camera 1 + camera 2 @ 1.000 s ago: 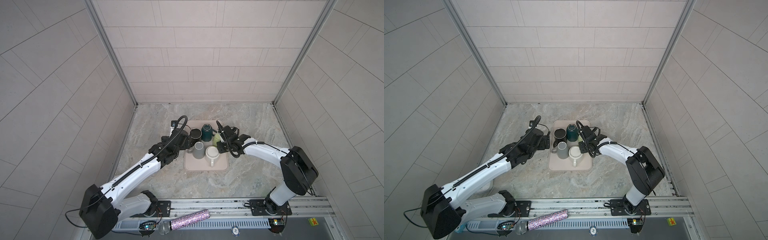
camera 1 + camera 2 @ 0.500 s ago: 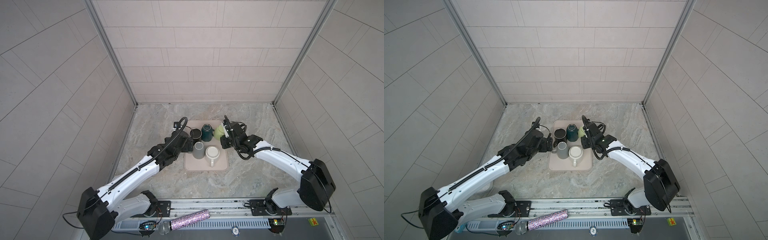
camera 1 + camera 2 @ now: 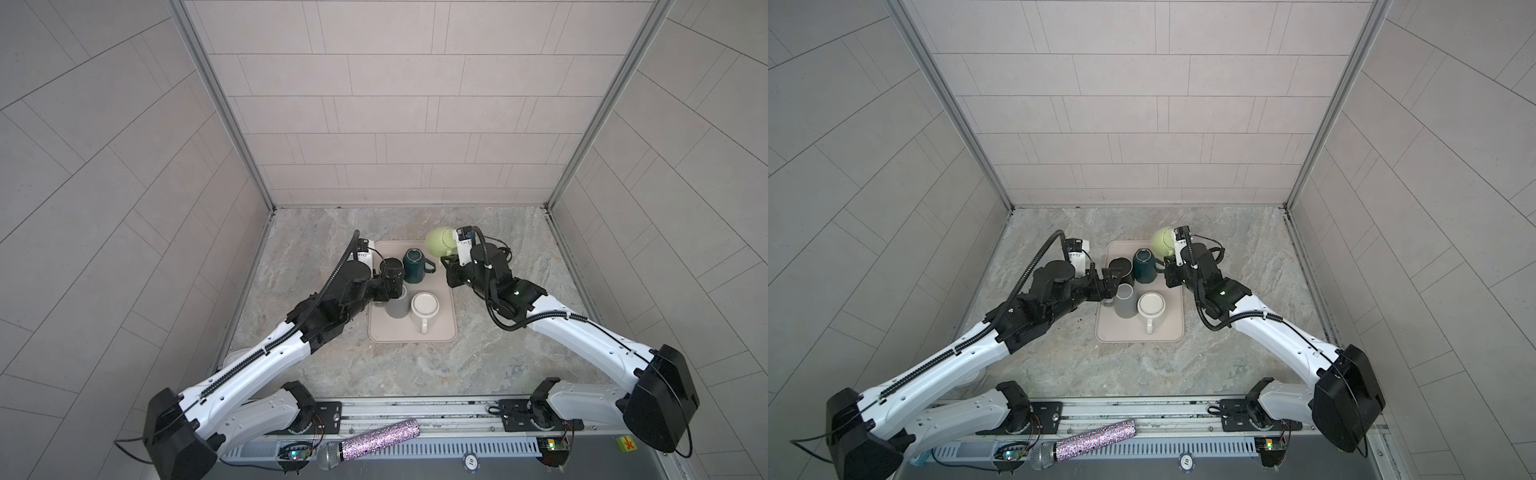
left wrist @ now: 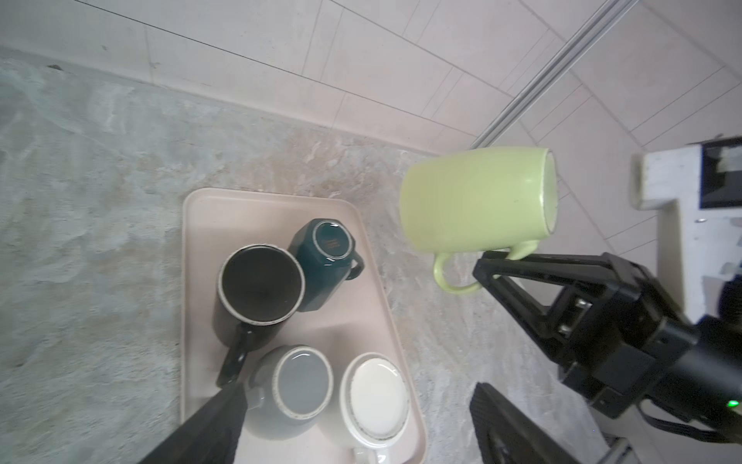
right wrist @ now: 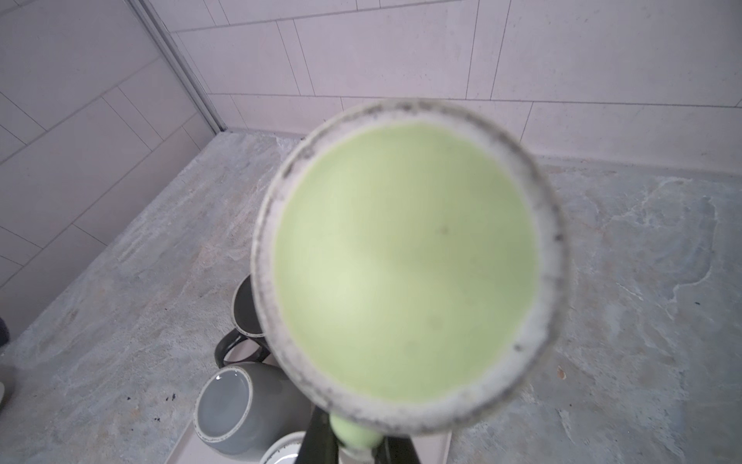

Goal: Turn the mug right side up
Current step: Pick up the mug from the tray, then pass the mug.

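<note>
We start with the grey marbled stone bench (image 3: 332,365), which fills the lower middle of both top views. At its centre lies the pale beige rectangular tray (image 3: 390,332) with four mugs on it. The task's thing is off that tray: the light green glazed ceramic mug (image 3: 436,242) hangs in the air just past the tray's upper right corner, a little above the middle of the frame, clear of the bench.

It lies on its side with its axis roughly level. The end turned to the right wrist camera shows a flat green disc inside a rough pale ring (image 5: 405,261), which we read as the unglazed foot.

We judge it rigid, fairly heavy, slick on the glaze and liable to chip if dropped. The handle loop (image 4: 453,277) is the natural hold, though the body can swing around so thin a grip. The wall or rim would give a second hold.

The right pincer (image 4: 488,271) is closed on that handle, so the mug's body sits just beyond its fingertips. The left pincer (image 4: 357,389) is spread wide and empty over the tray's left side, well apart from the green mug.
</note>
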{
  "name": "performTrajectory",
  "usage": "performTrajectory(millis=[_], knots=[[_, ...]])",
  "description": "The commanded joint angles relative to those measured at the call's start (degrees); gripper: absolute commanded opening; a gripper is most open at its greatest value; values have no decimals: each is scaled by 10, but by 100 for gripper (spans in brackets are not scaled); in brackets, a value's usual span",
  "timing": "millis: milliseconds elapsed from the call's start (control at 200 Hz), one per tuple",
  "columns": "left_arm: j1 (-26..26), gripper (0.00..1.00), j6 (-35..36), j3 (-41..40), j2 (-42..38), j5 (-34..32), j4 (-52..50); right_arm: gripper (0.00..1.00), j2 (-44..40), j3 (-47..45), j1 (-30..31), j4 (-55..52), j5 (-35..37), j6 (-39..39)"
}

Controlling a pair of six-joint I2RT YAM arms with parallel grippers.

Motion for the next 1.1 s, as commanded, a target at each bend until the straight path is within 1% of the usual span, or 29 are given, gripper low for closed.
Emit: performTrajectory(millis=[0,195,210,240,400,535,625,766,866,976,1096], knots=[[-5,93,-40,-15,9,53,97,0,-32,3,0,116,-11,1],[-8,93,-51,-16,42,77,173,0,-38,5,-1,150,-44,21],[-8,92,-66,-16,45,79,180,0,-38,5,-1,154,-47,24],[-9,93,-71,-18,51,81,194,0,-40,5,-1,163,-56,30],[-10,92,-73,-20,79,92,249,0,-51,5,-1,193,-88,45],[-10,90,-70,-28,88,81,282,0,-65,4,-1,209,-101,54],[-10,84,-68,-31,94,82,313,0,-68,2,-2,220,-111,68],[-10,84,-72,-37,100,74,360,0,-71,-6,-2,250,-129,92],[-10,84,-73,-36,108,75,377,0,-72,-11,-3,267,-142,99],[-10,84,-78,-36,111,70,371,0,-70,2,-6,222,-125,87],[-10,84,-80,-37,109,73,367,0,-69,-9,-15,229,-128,94]])
